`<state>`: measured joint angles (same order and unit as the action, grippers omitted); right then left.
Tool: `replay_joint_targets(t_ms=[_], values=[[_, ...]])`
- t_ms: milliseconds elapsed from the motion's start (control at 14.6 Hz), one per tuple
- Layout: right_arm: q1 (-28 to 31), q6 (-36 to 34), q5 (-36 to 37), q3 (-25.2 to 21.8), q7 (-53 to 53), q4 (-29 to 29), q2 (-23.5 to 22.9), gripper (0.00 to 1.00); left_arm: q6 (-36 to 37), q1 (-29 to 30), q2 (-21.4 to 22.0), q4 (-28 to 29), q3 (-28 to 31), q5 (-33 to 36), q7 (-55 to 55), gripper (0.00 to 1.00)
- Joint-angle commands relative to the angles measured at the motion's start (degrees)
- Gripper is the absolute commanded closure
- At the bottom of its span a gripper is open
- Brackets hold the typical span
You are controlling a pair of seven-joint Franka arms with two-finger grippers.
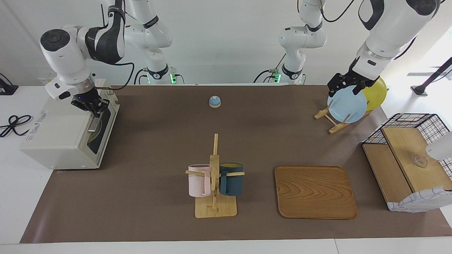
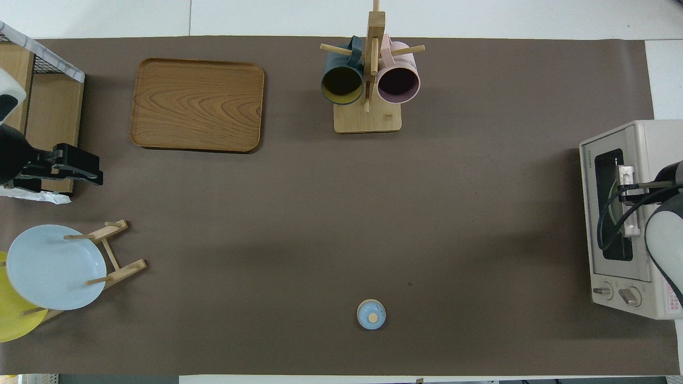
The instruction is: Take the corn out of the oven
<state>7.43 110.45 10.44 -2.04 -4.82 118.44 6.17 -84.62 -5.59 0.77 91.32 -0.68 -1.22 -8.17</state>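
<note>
I am at the very start of this job: the oven (image 1: 67,132) sits at the right arm's end of the table with its dark glass door shut, and nothing has come out of it. My right gripper (image 1: 94,110) is down at the top of the door, right at the silver bar handle (image 2: 627,201), with the fingers pointing down around the upper end of that bar; from the facing view they look drawn close together at the handle, but I cannot tell whether they truly clamp it or only touch it. The corn is not something I can make out (through the glass I see only a pale round shape and a hint of yellow-green, too dim to name), so I judge it lies inside, hidden by the door. My left gripper (image 1: 345,85) waits up between the wooden plate rack (image 1: 330,120) and the wooden tray at the left arm's end, fingers spread apart and holding nothing. So what is left is nearly everything: get a sure hold on the handle, swing the door down, reach in, grasp the corn and bring it out onto the table.
</note>
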Motion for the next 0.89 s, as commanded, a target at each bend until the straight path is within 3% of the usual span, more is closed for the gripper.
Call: replay_joint_targets(t_ms=[0,616,821], values=[[0.91,1.61,0.90,0.37,0.16,1.26,0.16,1.00,1.04,0.66,0.37,-0.26,-0.29,-0.36,-0.09,0.00],[0.66,3.90,-0.24,0.64,0.51,3.02,-1.86,1.00,1.04,0.66,0.37,-0.26,-0.29,-0.36,-0.09,0.00],[0.13,5.30,-4.36,0.55,0.51,3.02,-3.35,1.00,1.04,0.66,0.37,-0.26,-0.29,-0.36,-0.09,0.00]])
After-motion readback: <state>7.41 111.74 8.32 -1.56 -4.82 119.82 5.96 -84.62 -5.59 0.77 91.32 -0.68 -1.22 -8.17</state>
